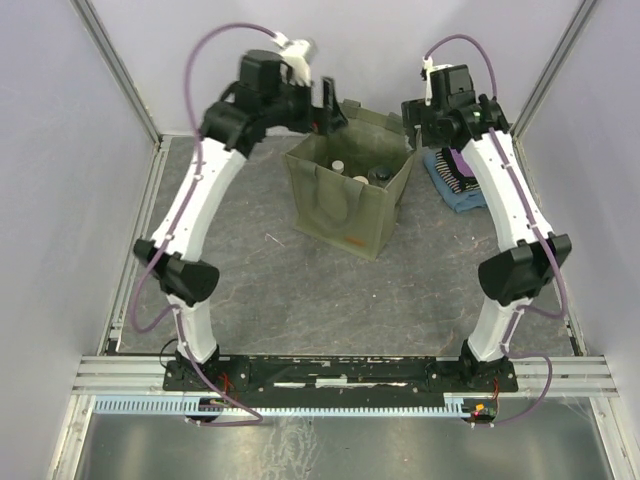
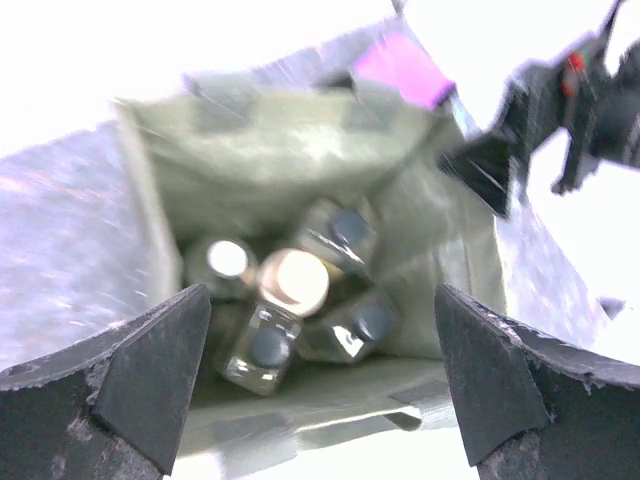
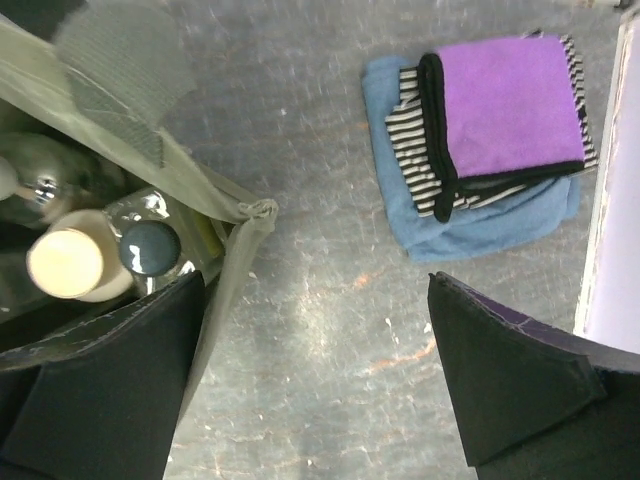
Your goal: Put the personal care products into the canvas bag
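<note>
The olive-green canvas bag (image 1: 345, 205) stands open at the back middle of the table. In the left wrist view, three clear rectangular bottles with dark caps (image 2: 262, 345), (image 2: 362, 325), (image 2: 340, 232), the cream round jar (image 2: 293, 280) and the silvery nozzle-topped bottle (image 2: 225, 260) lie inside the bag (image 2: 250, 150). My left gripper (image 2: 320, 385) is open and empty above the bag's mouth; it also shows in the top view (image 1: 327, 108). My right gripper (image 3: 315, 370) is open and empty over bare table just right of the bag's corner (image 3: 225, 215); it also shows in the top view (image 1: 413, 125).
A folded blue, striped and purple cloth (image 3: 490, 140) lies on the table right of the bag, near the right wall (image 1: 455, 178). Pale lavender walls and metal rails enclose the table.
</note>
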Tool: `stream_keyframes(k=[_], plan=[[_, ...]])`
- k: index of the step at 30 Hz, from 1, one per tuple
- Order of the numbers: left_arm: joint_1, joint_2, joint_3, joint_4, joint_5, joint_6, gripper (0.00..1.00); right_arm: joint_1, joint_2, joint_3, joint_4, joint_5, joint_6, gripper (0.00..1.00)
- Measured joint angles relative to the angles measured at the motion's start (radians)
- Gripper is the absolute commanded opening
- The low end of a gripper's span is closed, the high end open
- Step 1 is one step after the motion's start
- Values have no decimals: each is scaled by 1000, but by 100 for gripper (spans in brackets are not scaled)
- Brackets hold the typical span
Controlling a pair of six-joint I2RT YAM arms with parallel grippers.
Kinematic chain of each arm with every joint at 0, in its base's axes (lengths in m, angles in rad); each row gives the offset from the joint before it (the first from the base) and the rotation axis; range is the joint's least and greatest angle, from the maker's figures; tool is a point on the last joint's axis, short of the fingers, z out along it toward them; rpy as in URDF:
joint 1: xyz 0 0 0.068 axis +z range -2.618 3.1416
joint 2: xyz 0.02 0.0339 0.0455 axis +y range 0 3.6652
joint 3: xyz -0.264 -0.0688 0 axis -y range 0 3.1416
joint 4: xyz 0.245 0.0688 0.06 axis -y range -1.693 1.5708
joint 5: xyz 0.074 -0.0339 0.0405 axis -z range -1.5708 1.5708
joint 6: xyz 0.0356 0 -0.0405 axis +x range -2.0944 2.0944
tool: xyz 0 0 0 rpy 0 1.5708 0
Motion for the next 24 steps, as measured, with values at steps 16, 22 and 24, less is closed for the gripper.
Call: stream_keyframes(k=[16,22,24], plan=[[352,-248,-357,287,-274,23,100,-180,-223,-219,332,44,45,100],[351,-85,-322,225,-329,24,100,-292,-195,-301,323,83,74,100],[348,-69,-317,214,-358,24,100,-298,-191,-302,322,87,74,100]])
